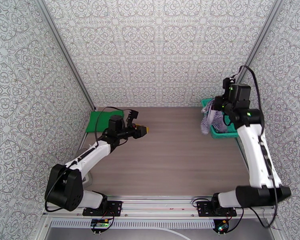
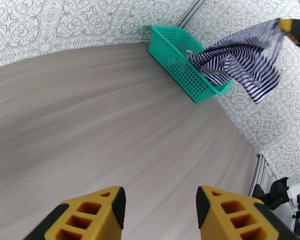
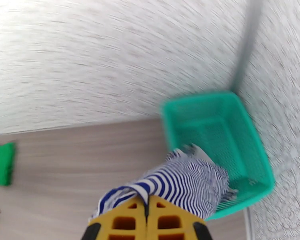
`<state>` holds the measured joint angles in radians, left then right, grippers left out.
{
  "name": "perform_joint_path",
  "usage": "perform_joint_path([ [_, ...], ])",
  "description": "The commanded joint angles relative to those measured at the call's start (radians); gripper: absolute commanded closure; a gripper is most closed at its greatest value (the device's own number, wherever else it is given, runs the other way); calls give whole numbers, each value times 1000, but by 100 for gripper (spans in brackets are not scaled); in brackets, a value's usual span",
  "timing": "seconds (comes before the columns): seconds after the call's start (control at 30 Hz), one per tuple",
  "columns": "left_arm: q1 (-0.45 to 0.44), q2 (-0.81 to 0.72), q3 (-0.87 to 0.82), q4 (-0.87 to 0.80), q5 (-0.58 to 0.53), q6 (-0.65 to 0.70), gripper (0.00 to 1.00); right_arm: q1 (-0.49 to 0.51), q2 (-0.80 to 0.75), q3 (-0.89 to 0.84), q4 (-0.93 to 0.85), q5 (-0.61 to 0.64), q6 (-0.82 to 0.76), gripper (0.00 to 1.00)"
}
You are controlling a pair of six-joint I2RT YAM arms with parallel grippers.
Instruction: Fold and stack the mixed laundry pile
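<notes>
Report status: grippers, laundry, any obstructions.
Right gripper shut on striped shirt, hanging over teal basket edge. Left gripper open, empty. Green cloth lies flat, far left. Nothing in the way.

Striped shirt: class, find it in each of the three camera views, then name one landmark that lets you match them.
Top external: the striped shirt hangs right of centre, at the teal basket's left rim.
Left wrist: upper right, hanging over the basket's rim.
Right wrist: bottom centre, pinched by the right gripper, above the basket's near corner.
Shared landmark: the teal basket.
</notes>
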<state>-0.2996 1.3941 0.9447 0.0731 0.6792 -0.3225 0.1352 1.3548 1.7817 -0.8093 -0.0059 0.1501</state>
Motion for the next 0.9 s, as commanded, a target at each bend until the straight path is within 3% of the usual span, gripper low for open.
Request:
perform_joint_path([
  [0.0, -9, -70, -19, -26, -16, -9, 47, 105, -39, 27, -7, -124, 15, 100],
  [0.17, -9, -168, -32, -94, -46, 15, 46, 303, 14, 89, -31, -161, 34, 100],
  [0.33, -5, -263, -50, -199, -89, 51, 43, 417, 114, 126, 3, -194, 62, 100],
  [0.53, -6, -334, -120, -288, -136, 52, 43, 437, 233, 117, 32, -193, 118, 100],
  [0.77, -84, -295, -291, -227, -198, 9, 39, 429, 290, -122, 108, -67, 217, 100],
  [0.83, -112, -240, -330, -185, -213, -2, 39, 411, 322, -186, 102, -80, 232, 83],
  [0.87, -125, -209, -343, -161, -218, -8, 39, 404, 341, -211, 86, -70, 234, 62],
])
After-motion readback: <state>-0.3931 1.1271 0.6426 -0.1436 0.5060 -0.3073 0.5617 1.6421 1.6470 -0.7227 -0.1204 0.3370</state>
